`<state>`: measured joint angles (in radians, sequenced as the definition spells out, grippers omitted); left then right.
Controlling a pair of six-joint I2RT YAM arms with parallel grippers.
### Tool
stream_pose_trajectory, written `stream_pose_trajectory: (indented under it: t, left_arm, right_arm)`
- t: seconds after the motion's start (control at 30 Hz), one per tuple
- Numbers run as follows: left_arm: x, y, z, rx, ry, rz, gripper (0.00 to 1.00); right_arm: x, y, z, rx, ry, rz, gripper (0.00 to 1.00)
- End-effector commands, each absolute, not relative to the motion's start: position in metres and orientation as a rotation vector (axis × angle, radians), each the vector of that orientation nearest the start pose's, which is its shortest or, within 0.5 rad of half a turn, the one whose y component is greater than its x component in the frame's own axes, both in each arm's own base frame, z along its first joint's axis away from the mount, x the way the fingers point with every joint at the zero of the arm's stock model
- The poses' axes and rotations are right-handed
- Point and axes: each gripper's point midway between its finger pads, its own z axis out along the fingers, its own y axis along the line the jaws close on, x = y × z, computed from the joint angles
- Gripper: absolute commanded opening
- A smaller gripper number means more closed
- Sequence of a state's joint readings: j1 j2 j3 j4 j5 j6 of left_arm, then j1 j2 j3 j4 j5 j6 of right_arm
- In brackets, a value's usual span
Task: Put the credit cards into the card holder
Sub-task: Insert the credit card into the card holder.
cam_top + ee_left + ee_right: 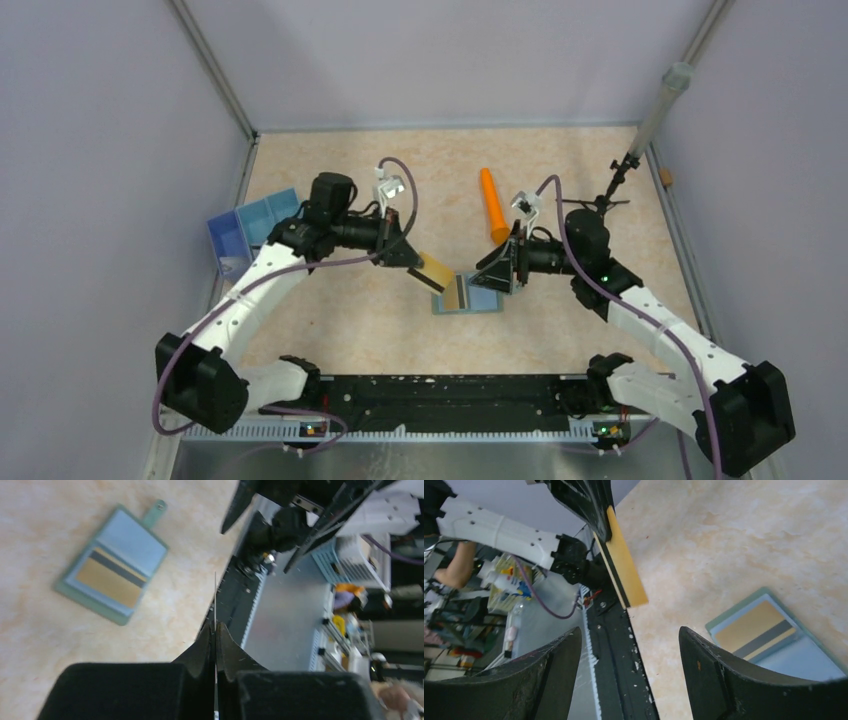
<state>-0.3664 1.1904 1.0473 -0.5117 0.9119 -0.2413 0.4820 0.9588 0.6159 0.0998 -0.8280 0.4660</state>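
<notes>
Just left of the open wallet [485, 300], the left pincer [417, 262] is clenched on one end of a gold card [437, 271]. It holds the card tilted above the bench [340, 320], free end toward the wallet. The wallet lies flat with its pale blue inside up. A second card [453, 292], with a dark stripe, lies on its left half. The right pincer [503, 277] hovers at the wallet's right side, released, with nothing between its jaws.

The step in hand looks like passing the held card to the right pincer. To slot it later, bring its free end down at a shallow angle, square to the pocket edge, then slide rather than push down. Where the pocket mouth opens cannot be made out, so go slowly. The wallet is light and will likely skid, so the free pincer could press on the bare blue half to pin it. Gripped at one end only, the card may pivot. Let go only once it is well tucked in.
</notes>
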Motion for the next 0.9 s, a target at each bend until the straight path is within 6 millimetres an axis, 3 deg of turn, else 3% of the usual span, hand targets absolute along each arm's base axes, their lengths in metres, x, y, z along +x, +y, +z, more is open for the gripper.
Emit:
stream_pose_trajectory:
  t: [0.0,0.2,0.43,0.6,0.63,0.73,0.8,0.87]
  left_arm:
    - [0.168,-0.266,0.256,0.955,1.998,-1.641,0.00]
    - [0.151,-0.277,0.254,1.021,1.980,-1.744,0.00]
    - [0.157,-0.282,0.255,0.959,1.971,-1.725,0.00]
    - [0.171,-0.286,0.254,0.854,1.975,-1.664,0.00]
    - [0.175,-0.288,0.255,0.816,1.970,-1.656,0.09]
    - [0.185,-0.292,0.259,0.689,1.899,-1.673,0.65]
    - [0.190,-0.292,0.260,0.587,1.851,-1.690,0.81]
    - [0.194,-0.291,0.260,0.497,1.804,-1.702,0.86]
  right_arm:
    - [0.169,0.268,0.254,-0.817,1.739,1.559,0.70]
    - [0.147,0.282,0.251,-0.922,1.736,1.698,0.63]
    - [0.127,0.301,0.250,-1.007,1.723,1.780,0.32]
    - [0.125,0.305,0.247,-0.979,1.726,1.803,0.00]
    - [0.130,0.306,0.246,-0.951,1.740,1.785,0.00]
    - [0.154,0.308,0.235,-0.779,1.785,1.660,0.00]
    - [0.168,0.305,0.237,-0.620,1.758,1.623,0.00]
    - [0.174,0.301,0.243,-0.519,1.702,1.620,0.00]
